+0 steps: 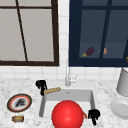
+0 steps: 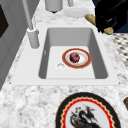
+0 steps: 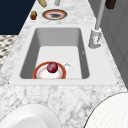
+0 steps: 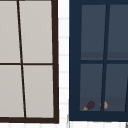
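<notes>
My left hand (image 1: 41, 85) hangs by the sink's back left corner, fingers curled round a tan bread stick (image 1: 53, 90). The left side view shows a black hand (image 2: 110, 12) on that bread stick (image 2: 90, 18) at the top right. My right hand (image 1: 94, 115) floats at the sink's (image 1: 67, 94) front right corner, beside a large red ball (image 1: 67, 115). In the basin (image 2: 72, 37) lies an orange-rimmed plate (image 2: 76, 49) with a dark red round fruit (image 2: 74, 57) on it. From the right, that plate (image 3: 37, 72) and fruit (image 3: 52, 67) sit near the basin's front.
A faucet (image 1: 67, 77) stands behind the sink. Left of it lie a decorated plate (image 1: 19, 102) and a small brown item (image 1: 18, 118). On the right are a white plate (image 1: 121, 108) and a grey pot (image 1: 123, 82). An eggplant (image 4: 89, 105) sits in the dark wall cabinet.
</notes>
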